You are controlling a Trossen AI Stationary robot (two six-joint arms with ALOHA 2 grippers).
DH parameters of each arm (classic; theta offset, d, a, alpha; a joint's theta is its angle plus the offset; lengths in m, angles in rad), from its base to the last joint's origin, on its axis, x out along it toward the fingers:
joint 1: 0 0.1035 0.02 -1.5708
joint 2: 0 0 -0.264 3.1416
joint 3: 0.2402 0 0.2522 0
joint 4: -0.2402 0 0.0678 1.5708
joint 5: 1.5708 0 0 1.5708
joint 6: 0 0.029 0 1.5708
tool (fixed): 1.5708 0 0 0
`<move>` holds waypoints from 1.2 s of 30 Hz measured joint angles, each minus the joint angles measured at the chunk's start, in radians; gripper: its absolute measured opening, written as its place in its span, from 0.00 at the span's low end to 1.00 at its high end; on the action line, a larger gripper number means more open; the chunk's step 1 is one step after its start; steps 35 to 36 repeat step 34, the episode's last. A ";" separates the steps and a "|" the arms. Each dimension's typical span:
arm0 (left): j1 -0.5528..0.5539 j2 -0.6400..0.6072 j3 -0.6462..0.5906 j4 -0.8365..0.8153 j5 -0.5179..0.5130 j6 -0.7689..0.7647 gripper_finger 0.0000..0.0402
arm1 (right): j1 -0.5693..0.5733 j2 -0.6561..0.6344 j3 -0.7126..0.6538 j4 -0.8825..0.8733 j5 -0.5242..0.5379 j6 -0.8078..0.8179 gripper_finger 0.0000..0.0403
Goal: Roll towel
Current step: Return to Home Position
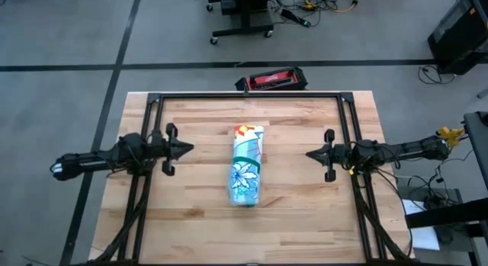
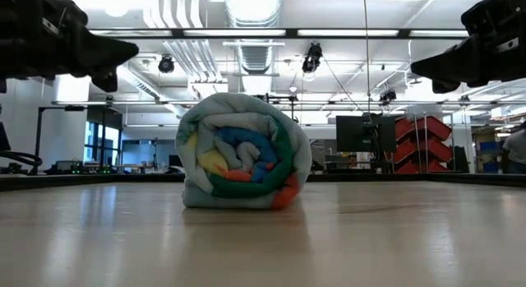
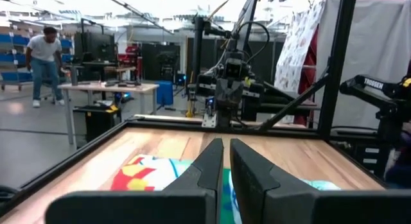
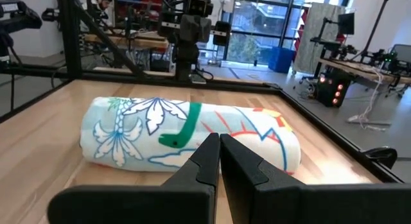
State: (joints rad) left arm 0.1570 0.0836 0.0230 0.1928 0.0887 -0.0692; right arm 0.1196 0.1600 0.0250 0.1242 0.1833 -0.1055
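Wooden table (image 1: 305, 213) under rolled towel (image 1: 246, 165)

Grey floor (image 1: 61, 37), bright ceiling lights (image 2: 345, 32)

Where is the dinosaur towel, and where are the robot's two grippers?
towel (image 1: 246, 166): high view, middle of the rolled cloth.
left gripper (image 1: 190, 147): high view, tip of its shut fingers.
right gripper (image 1: 309, 153): high view, tip of its shut fingers.

Bright ceiling strip lights (image 2: 345, 32) glare overhead; the towel (image 2: 242, 151) casts a faint shadow on the table (image 2: 386, 238).
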 joint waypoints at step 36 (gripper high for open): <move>0.000 0.172 0.002 0.000 0.000 0.000 0.03 | 0.000 0.000 0.000 0.000 0.000 0.000 0.00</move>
